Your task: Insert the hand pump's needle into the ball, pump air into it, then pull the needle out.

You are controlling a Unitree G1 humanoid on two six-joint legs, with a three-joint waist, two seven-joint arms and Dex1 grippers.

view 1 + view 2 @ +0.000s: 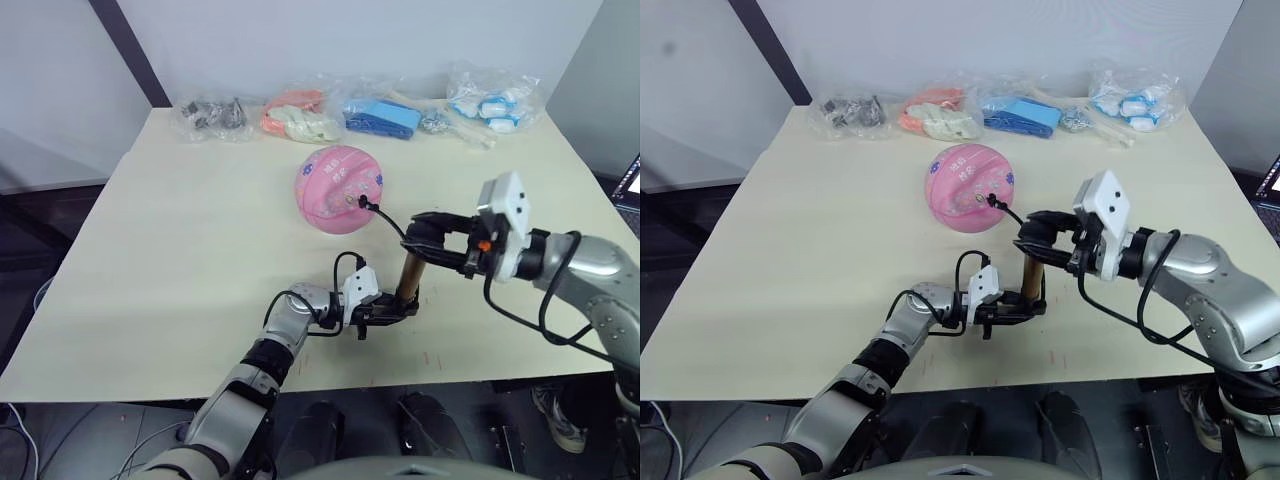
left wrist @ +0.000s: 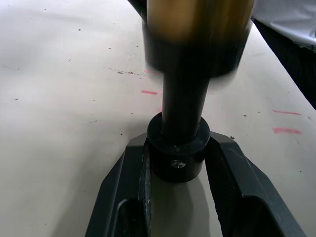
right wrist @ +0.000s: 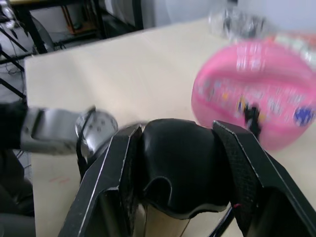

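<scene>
Left eye view: hand pump (image 1: pixel 409 278) stands upright near the front edge of the table (image 1: pixel 150 260), between the two grippers. Left gripper (image 1: pixel 392 308) is clamped on the pump's black foot piece at table level; the left wrist view shows both fingers (image 2: pixel 232 173) pressed against that black collar, barrel blurred above. Right gripper (image 1: pixel 428 243) is clamped on the black top cap/handle; the right wrist view shows the cap squeezed between its fingers (image 3: pixel 249 173).

Pink ball (image 1: pixel 338 188) sits mid-table, just beyond and left of the pump. The thin black hose (image 1: pixel 392 222) arcs from the pump's lower end to a black fitting touching the ball's near-right side. The needle itself is too small to see, but judging by the fitting it looks inserted.

Judgement: pumping step is in hand, insertion done, extraction not yet. Next move needs straight vertical strokes from the right arm while the left pins the base flat; any sideways pull could drag the hose and roll the ball.

Bagged items (image 1: pixel 385 117) line the far edge, not involved.
</scene>
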